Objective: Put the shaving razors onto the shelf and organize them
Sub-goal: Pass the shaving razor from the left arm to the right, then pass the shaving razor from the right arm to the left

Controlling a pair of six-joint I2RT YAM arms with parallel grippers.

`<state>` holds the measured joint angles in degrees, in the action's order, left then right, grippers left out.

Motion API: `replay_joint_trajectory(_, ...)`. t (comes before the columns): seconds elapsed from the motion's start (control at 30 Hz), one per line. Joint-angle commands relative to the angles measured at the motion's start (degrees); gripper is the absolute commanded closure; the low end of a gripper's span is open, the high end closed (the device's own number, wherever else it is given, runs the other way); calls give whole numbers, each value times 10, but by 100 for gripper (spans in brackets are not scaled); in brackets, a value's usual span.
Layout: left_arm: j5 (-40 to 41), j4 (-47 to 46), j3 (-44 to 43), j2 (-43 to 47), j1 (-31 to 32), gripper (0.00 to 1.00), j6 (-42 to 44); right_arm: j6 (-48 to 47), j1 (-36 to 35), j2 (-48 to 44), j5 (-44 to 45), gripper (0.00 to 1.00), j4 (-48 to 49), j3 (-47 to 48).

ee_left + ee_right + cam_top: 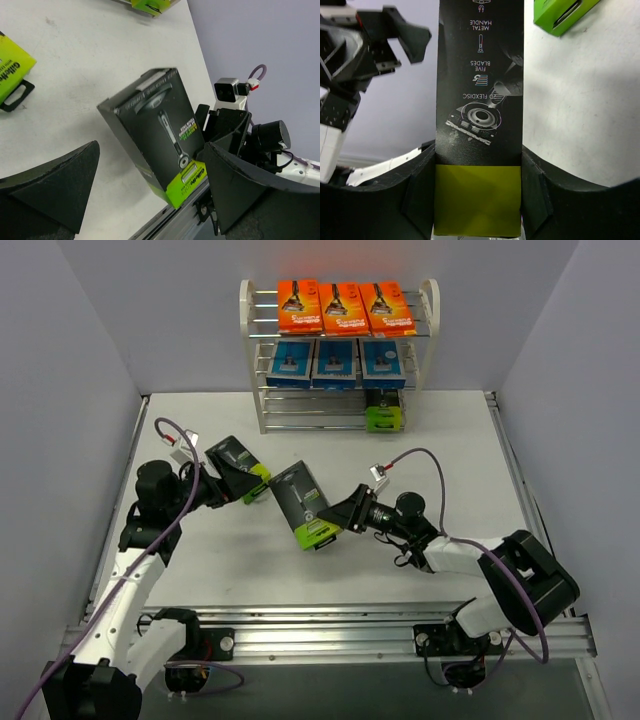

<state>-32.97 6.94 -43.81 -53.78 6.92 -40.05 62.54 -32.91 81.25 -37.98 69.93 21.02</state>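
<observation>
At centre frame: right gripper (479, 167) fingers pinch black-and-lime razor box (303, 502) by its lime end, probably for shelving.
Left gripper (151, 150): fingers spread, empty.
Shelf (432, 302): upper centre, bottom tier part-filled.

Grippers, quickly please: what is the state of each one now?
Left gripper: open, holding nothing.
Right gripper: closed on a box.
</observation>
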Motion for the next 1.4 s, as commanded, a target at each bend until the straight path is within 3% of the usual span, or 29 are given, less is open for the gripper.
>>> replay_joint_trajectory(0.0,-24,-31,44,32,2,6,-63,-10,5,-40,63,100,196,4)
replay_joint_trajectory(0.13,-60,-160,113,42,33,6,-153,-26,5,-78,129,100,150,-4)
replay_joint_trajectory(0.3,-28,-182,119,18,143,6,-158,-46,3,-130,193,100,87,-8)
replay_joint_trajectory(0.43,-5,-228,132,-15,187,6,-172,-38,-1,-160,229,100,80,-12)
replay_joint_trajectory(0.63,-7,-398,182,-67,208,6,-235,-28,-8,-179,259,100,81,-18)
replay_joint_trajectory(1.0,19,-592,201,-120,235,6,-288,-4,-32,-164,287,100,126,-37)
replay_joint_trajectory(1.37,-1,-640,212,-191,241,6,-303,7,-33,-159,286,100,158,-34)
